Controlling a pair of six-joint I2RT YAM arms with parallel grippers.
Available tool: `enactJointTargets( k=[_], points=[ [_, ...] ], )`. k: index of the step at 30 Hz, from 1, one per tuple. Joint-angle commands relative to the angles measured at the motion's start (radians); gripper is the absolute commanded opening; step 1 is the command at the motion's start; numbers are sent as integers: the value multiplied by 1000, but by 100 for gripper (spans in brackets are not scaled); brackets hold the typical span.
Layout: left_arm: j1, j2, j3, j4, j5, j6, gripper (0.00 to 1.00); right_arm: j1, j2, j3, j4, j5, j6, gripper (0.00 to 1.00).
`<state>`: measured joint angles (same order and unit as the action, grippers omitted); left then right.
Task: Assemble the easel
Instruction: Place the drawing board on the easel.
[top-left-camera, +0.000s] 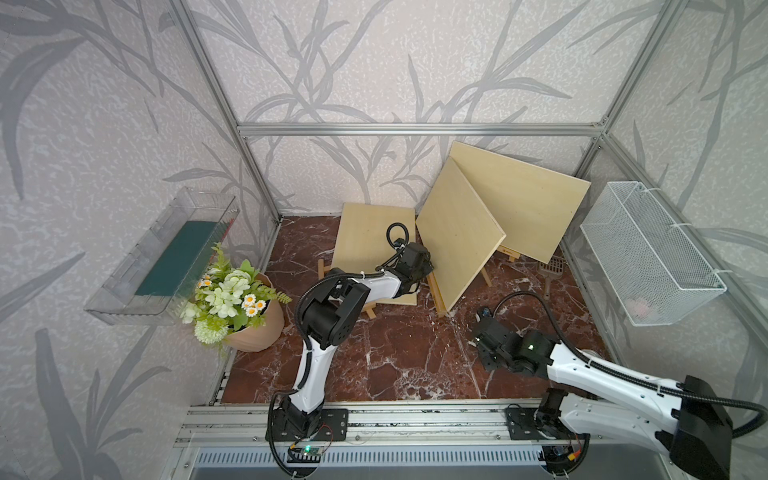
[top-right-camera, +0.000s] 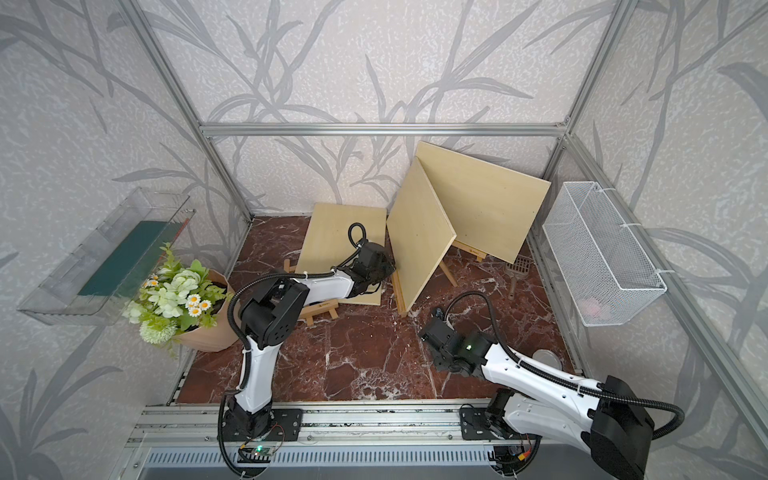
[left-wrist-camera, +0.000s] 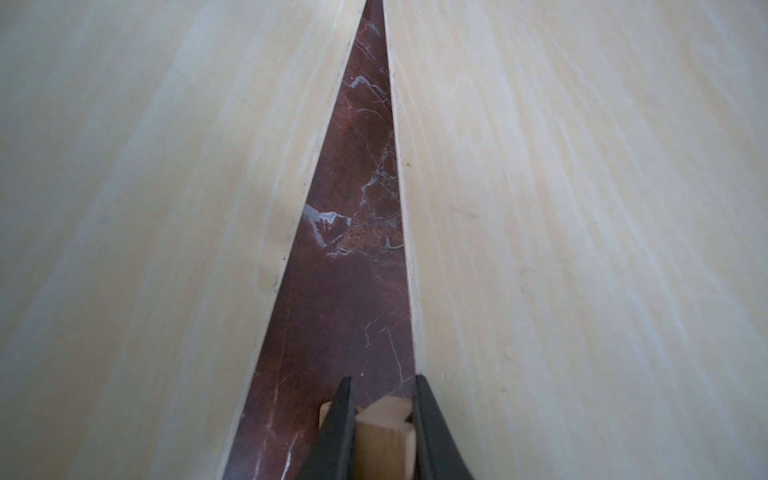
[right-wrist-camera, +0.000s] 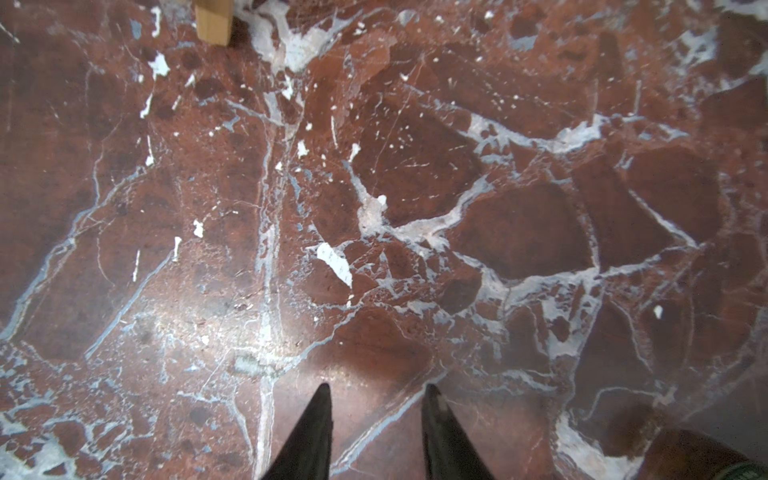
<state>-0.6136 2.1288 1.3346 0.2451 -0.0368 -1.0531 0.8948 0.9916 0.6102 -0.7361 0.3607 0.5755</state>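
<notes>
The left gripper (left-wrist-camera: 382, 386) had reached in between two pale boards at the middle of the table (top-left-camera: 395, 365). Its jaws were clenched on a small wooden easel piece (left-wrist-camera: 380, 434), seen plainly in the left wrist view, with red marble showing in the wedge between the boards. In both top views that gripper sat at the near left corner of the middle board (top-left-camera: 459, 232), which stood tilted on its easel ledge (top-left-camera: 436, 297). A back leg (top-left-camera: 485, 276) stuck out on its right side. To the left, a second board (top-left-camera: 365, 241) lay at a low slant over a little easel base (top-right-camera: 320, 309). Farther right, a third board (top-left-camera: 528, 199) leaned near the far wall, overlapped by the middle one.

The right gripper (right-wrist-camera: 376, 390) hung over bare marble near the right front, well apart from the boards. Its jaws were released, with nothing between them. One wooden foot end (right-wrist-camera: 214, 20) showed at the edge of its wrist view.

A flower pot (top-left-camera: 255, 328) stood at the left edge, and a brown scoop (top-left-camera: 550, 272) lay at the far right. A wire basket (top-left-camera: 648, 249) hung on the right wall and a clear bin (top-left-camera: 158, 266) on the left wall.
</notes>
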Motion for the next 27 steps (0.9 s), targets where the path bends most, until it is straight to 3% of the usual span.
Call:
enactJointTargets(
  k=[1,5,10,13,17,24,27],
  points=[
    [-4,65,-24,-76,-29,18,0,-22,-97,98,-64,138,-6,43],
    [-4,60,-26,-83,-31,22,0,-154,-201,257,29,111,-169,61],
    [-2,51,-35,-74,-29,21,0,-354,-126,504,155,-145,-317,74],
    [-2,51,-34,-68,-26,19,0,-427,-9,656,149,-274,-344,75],
    [-3,48,-34,-64,-23,21,0,-452,122,785,121,-358,-389,75],
    [-4,48,-29,-64,-16,27,0,-489,265,889,61,-228,-369,70],
    [-4,49,-27,-67,-12,30,0,-499,292,910,62,-237,-379,69]
  ],
)
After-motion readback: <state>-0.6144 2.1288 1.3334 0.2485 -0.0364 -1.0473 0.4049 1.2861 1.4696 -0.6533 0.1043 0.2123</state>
